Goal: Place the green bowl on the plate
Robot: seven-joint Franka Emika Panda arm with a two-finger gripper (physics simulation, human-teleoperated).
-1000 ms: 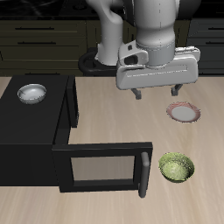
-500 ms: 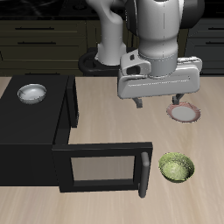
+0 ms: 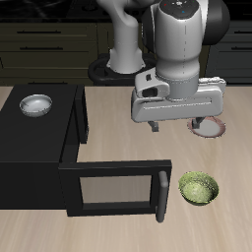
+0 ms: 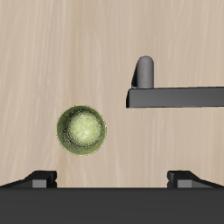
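Claw (image 3: 179,124): fingers wide apart, holding nothing, touching nothing; hangs above table, clear of surface. In wrist view fingertips (image 4: 42,178) well apart, bare wood between them.
Bowl (image 3: 198,188): upright on table near front edge, just beside open microwave door (image 3: 115,186); not under claw. Wrist view: bowl (image 4: 81,129) alone on wood, door handle (image 4: 144,69) nearby.
Plate (image 3: 211,127): on table farther back, partly hidden behind claw body. Bowl and plate well apart.

both views are evenly and brightly lit from above, with no glare or blur; no shadows are cast on the table (image 3: 118,138), the cabinets behind are left dim, and coarse, slightly jagged edges are seen throughout
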